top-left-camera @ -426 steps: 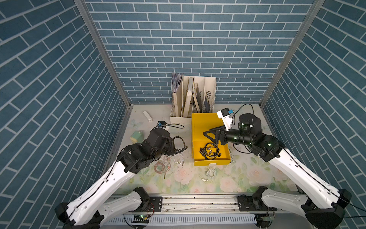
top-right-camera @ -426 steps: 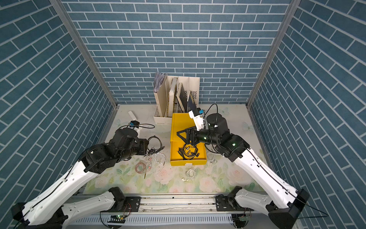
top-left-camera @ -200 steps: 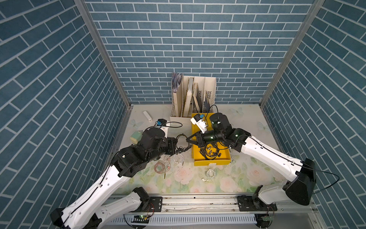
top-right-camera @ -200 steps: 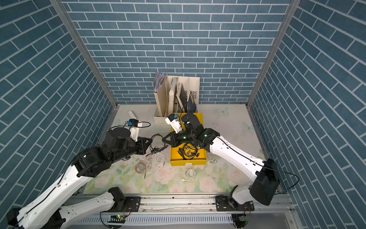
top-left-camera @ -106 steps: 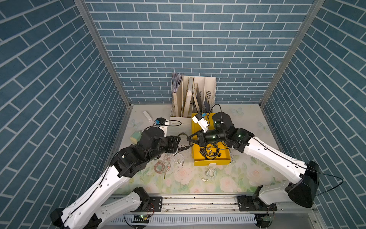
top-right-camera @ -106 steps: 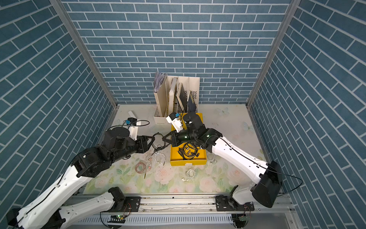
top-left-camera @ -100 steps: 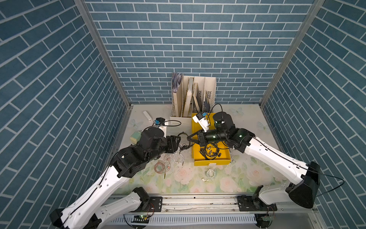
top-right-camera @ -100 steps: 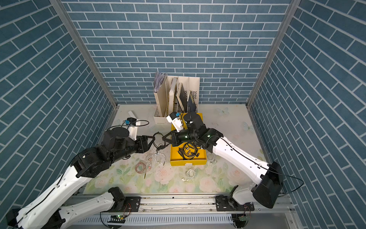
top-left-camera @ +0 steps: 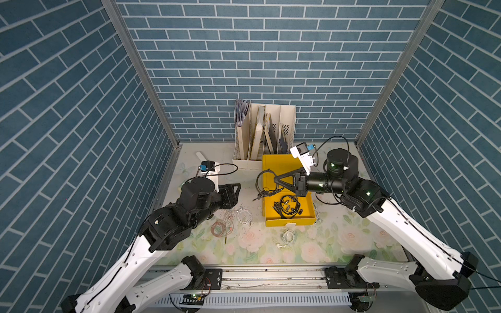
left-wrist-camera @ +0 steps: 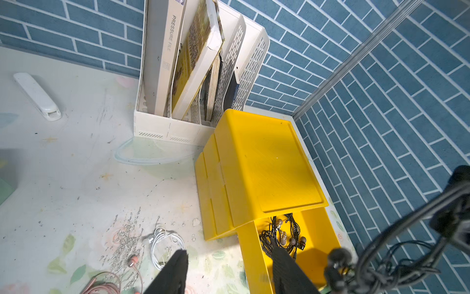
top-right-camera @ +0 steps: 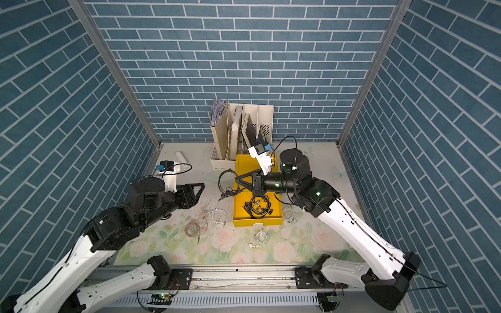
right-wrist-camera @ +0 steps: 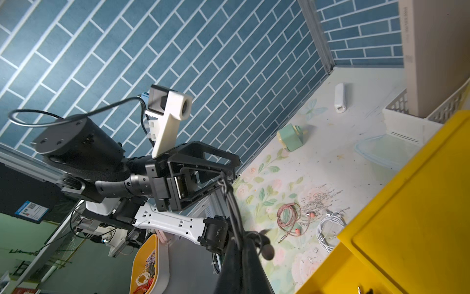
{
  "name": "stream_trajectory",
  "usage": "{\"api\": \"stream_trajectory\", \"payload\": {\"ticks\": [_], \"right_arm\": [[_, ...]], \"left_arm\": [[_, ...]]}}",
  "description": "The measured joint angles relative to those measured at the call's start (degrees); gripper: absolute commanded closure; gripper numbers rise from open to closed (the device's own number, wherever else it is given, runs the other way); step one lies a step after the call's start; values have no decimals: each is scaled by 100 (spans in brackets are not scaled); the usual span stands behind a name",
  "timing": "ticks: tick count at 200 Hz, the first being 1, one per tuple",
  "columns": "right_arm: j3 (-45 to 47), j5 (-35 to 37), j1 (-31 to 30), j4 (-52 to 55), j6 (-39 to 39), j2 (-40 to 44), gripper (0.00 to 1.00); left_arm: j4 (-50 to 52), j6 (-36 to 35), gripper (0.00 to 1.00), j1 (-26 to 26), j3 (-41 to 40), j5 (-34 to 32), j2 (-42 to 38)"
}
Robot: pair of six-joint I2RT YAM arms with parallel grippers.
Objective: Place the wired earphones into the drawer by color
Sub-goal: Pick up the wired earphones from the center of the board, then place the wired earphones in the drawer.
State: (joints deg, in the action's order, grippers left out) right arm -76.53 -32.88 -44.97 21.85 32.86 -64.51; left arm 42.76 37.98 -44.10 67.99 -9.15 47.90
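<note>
Grips a black coiled wired earphone (top-left-camera: 263, 193) in the closed right end effector (top-left-camera: 275, 179), dangling at the far-left corner of the open yellow plastic drawer (top-left-camera: 290, 222); likely needs a short carry right and near. Leaves the left end effector (left-wrist-camera: 230, 272) open, empty.

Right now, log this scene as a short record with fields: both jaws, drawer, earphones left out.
Left jaws: open, empty
Right jaws: shut on hanging black earphones, at the drawer's edge
Yellow drawer: open, black earphone tangle inside
Left out: white earphones beside drawer, second white earphones before it, pinkish earphones
</note>
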Motion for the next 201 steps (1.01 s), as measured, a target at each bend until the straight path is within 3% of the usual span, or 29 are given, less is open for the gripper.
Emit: {"api": "stream_trajectory", "payload": {"ticks": [89,201], "right_arm": [[166,-264,354,638,39,584,100],[1182,-402,592,774,37,796,100]], "left_arm": [[-66,0,42,0,-166,0,92],[-210,20,43,4,-461,35,103]]}}
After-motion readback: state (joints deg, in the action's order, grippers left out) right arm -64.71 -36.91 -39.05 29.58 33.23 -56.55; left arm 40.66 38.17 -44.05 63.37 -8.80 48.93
